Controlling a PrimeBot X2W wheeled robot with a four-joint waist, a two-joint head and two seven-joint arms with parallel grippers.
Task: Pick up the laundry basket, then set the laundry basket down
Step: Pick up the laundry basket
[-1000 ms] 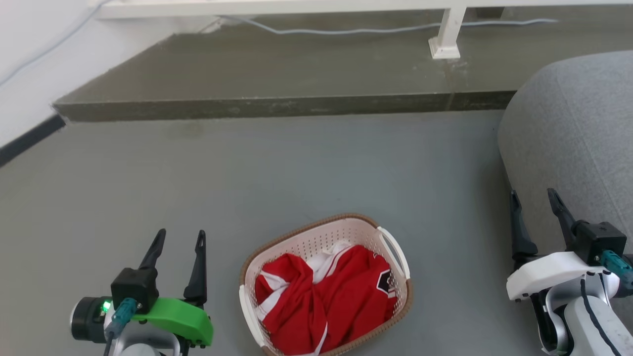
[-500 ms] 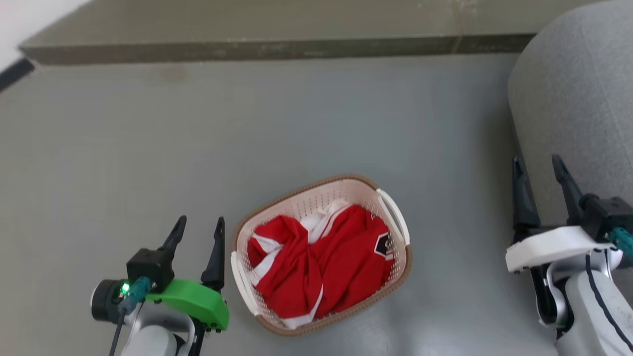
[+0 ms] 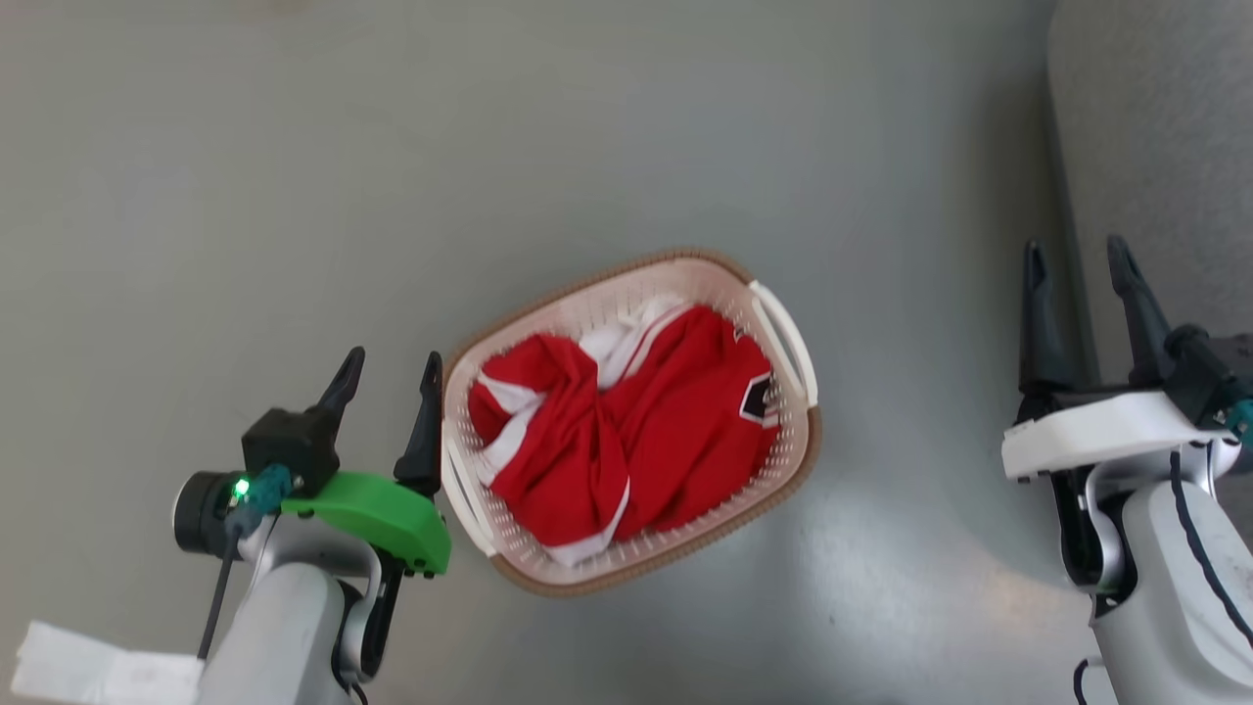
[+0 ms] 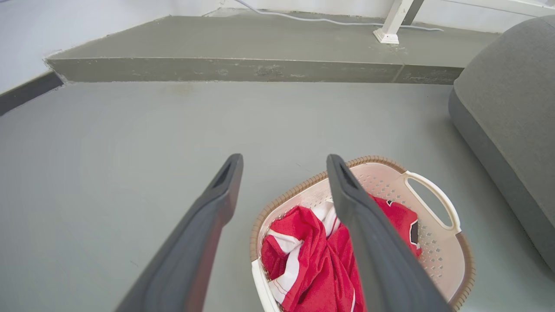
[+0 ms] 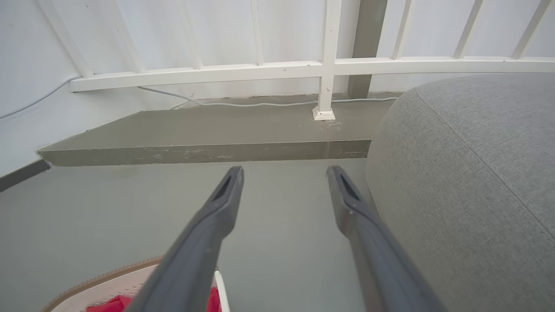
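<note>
The laundry basket stands on the grey floor, cream-white with a brown rim and white side handles, holding a crumpled red and white shirt. My left gripper is open just off the basket's left end, its inner finger close beside the left handle. Far to the right, by the grey seat, my right gripper is open and well clear of the right handle. From the left wrist, the basket lies under the open gripper. The right wrist view catches the basket's rim at bottom left below the open gripper.
A large grey upholstered seat rises at the right, close to my right gripper. A raised concrete step with a white railing post and a cable runs across the back. A white wall stands behind it. White paper lies at bottom left.
The head camera has tilted down, so the step left the picture and the basket sits higher in it. My left gripper has closed in on the basket's left end. Both grippers stay open.
</note>
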